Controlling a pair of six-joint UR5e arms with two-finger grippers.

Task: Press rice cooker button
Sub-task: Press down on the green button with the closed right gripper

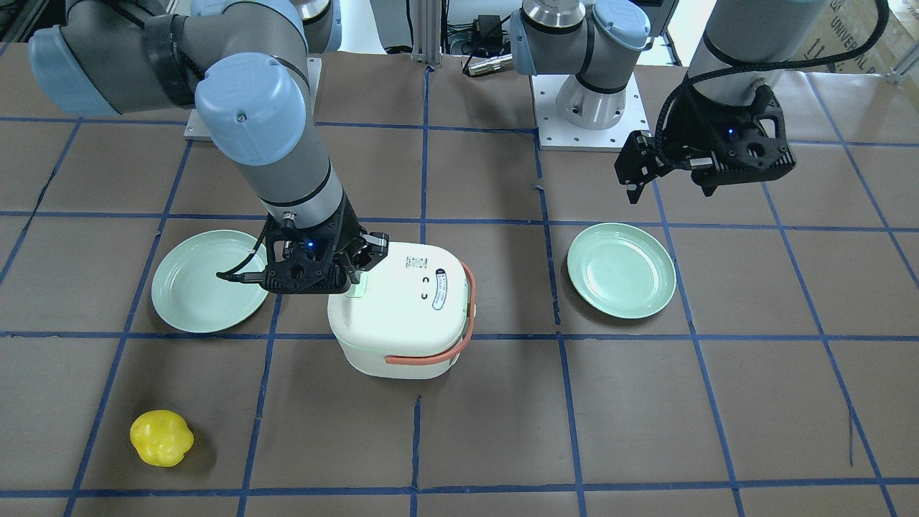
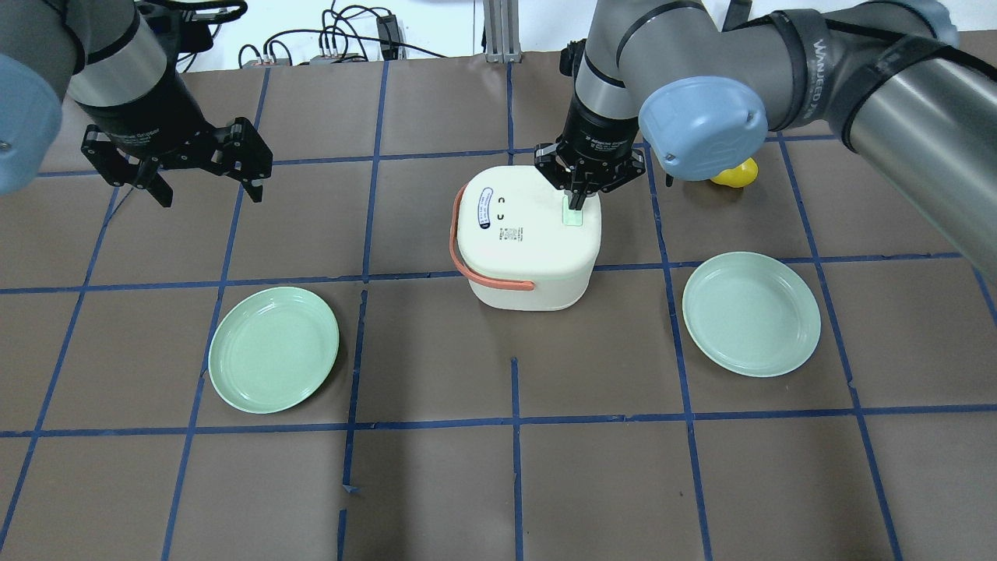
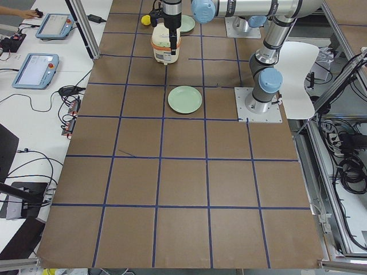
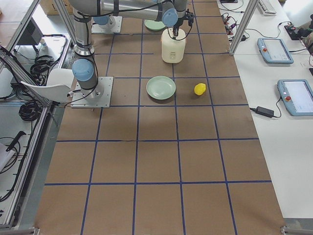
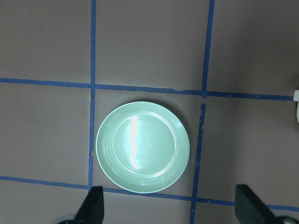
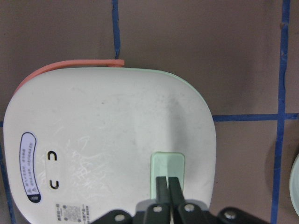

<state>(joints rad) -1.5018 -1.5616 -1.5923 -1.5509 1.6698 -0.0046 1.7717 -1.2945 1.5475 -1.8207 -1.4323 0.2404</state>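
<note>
A white rice cooker [image 2: 530, 238] with an orange handle [image 2: 498, 279] stands mid-table; it also shows in the front view [image 1: 402, 316] and the right wrist view [image 6: 107, 140]. Its pale green button [image 6: 167, 170] sits on the lid's edge [image 2: 572, 214]. My right gripper [image 6: 167, 183] is shut, its fingertips together on the button; it shows from above [image 2: 576, 204] and in front [image 1: 355, 276]. My left gripper [image 2: 204, 191] is open and empty, hanging above the table far left [image 1: 671, 190]; its fingertips [image 5: 93, 205] frame a green plate.
Two green plates lie either side of the cooker [image 2: 274, 348] [image 2: 752, 313]. A yellow pepper-like object [image 1: 161, 436] lies on the right arm's side [image 2: 736, 173]. The right arm's elbow [image 2: 701, 128] overhangs the table.
</note>
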